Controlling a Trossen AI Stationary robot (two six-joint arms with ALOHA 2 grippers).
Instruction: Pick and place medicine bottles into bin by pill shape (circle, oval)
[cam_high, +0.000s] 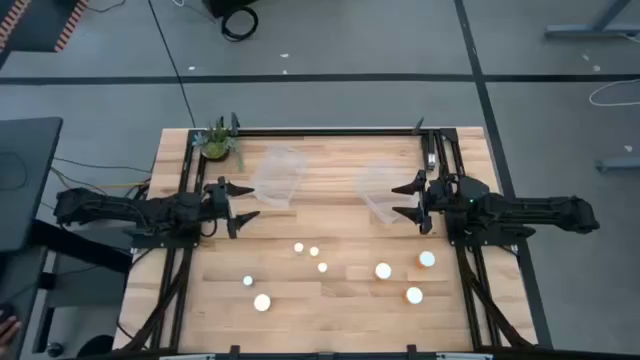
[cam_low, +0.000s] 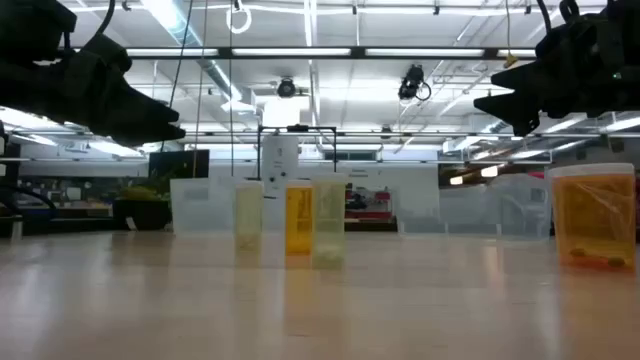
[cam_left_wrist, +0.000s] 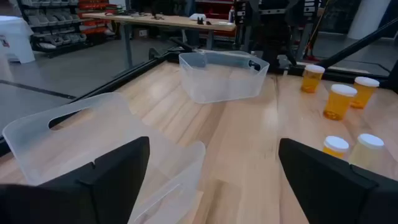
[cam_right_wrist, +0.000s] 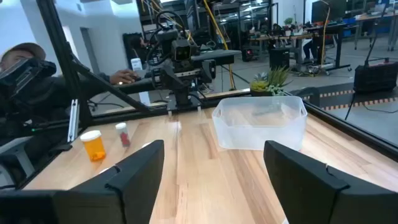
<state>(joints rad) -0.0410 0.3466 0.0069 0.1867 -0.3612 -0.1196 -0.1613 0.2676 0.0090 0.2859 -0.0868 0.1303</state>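
Several medicine bottles with white caps stand upright on the wooden table's near half: three small ones (cam_high: 314, 252) in the middle, two (cam_high: 256, 293) at the left, three (cam_high: 408, 274) at the right. The low view shows orange bodies (cam_low: 298, 218) and a big orange bottle (cam_low: 592, 215). Two clear plastic bins (cam_high: 278, 175) (cam_high: 378, 190) stand farther back. My left gripper (cam_high: 242, 203) hovers open beside the left bin. My right gripper (cam_high: 405, 198) hovers open beside the right bin. Neither has anything between its fingers.
A small green potted plant (cam_high: 215, 140) stands at the far left corner. A black frame (cam_high: 330, 130) runs along the table's far edge and sides. A person (cam_right_wrist: 25, 68) sits beyond the table's left side. Bare wood (cam_high: 330, 215) lies between the bins and the bottles.
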